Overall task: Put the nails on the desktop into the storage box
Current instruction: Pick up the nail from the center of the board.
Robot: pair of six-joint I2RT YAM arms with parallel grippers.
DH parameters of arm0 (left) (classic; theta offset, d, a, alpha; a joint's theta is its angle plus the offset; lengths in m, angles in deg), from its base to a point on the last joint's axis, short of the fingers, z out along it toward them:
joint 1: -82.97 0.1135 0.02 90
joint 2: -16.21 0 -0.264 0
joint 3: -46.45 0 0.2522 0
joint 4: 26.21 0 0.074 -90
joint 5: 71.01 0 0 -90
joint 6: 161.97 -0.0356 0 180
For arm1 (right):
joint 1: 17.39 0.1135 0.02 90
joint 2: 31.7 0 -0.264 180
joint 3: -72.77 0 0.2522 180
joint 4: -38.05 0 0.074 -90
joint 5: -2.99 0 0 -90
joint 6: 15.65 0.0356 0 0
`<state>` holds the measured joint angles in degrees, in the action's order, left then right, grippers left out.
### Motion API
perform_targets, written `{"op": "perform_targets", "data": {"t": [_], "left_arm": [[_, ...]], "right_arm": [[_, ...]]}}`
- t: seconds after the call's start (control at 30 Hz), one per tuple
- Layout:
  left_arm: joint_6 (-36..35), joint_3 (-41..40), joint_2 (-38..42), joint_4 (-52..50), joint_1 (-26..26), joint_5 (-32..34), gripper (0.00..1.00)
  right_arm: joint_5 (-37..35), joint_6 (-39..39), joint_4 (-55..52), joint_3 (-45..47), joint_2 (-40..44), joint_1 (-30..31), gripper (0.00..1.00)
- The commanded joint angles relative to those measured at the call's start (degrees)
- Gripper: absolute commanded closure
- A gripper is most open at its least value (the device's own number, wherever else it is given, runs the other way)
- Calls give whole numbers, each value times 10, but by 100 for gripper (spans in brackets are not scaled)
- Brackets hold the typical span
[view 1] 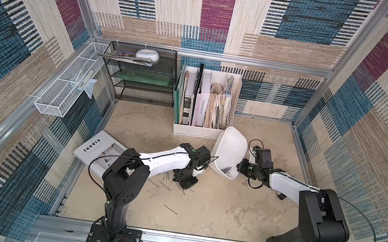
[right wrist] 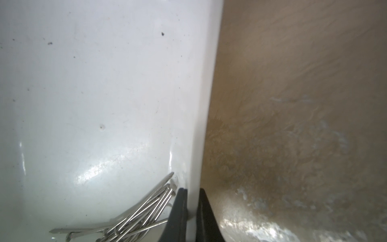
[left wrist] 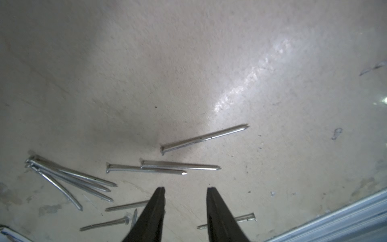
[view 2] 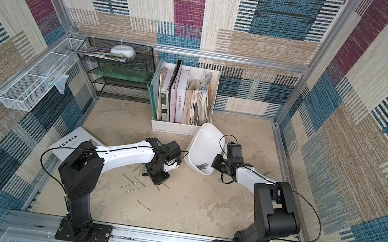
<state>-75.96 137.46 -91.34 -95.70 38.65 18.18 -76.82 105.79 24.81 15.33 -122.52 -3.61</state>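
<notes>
Nails (view 1: 157,189) are lying on the surface (view 1: 212,210) at eight o'clock from the spread left end effector (left wrist: 186,191). The right end effector (right wrist: 191,192) is pinching the storage box (right wrist: 104,83) wall.

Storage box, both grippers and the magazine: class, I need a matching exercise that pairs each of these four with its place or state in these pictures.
Things
1. storage box
2. left gripper
3. right gripper
4. magazine

Places or states
A. jaws apart, nothing between them, over loose nails
B. lies flat near the side edge of the desktop
C. tipped up, several nails gathered at its low end
D. jaws closed on a white plastic wall

Pairs: 1-C, 2-A, 3-D, 4-B
</notes>
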Motion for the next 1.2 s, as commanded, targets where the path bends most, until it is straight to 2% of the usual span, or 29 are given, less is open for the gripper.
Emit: {"op": "perform_targets", "data": {"t": [0.0, 0.17, 0.37, 0.87, 0.93, 1.07, 1.17], "left_arm": [[-58, 2, -12, 7, -2, 10, 62], [-90, 29, -39, 10, -3, 16, 61], [-111, 56, -75, 10, -5, -10, 61], [-115, 13, -105, 28, -14, -21, 63], [-112, 9, -111, 30, -14, -18, 67], [-109, 15, -120, 29, -16, -17, 89], [-104, 20, -120, 28, -16, -16, 97]], "right_arm": [[-25, -25, -64, 5, -8, 1, 100], [-26, -27, -63, 5, -10, 1, 100], [-28, -30, -64, 5, -14, 1, 100], [-33, -33, -66, 4, -22, 1, 100], [-33, -34, -66, 4, -21, 1, 100], [-34, -35, -71, 0, -21, 1, 100], [-33, -34, -73, -4, -21, 1, 100]]}}
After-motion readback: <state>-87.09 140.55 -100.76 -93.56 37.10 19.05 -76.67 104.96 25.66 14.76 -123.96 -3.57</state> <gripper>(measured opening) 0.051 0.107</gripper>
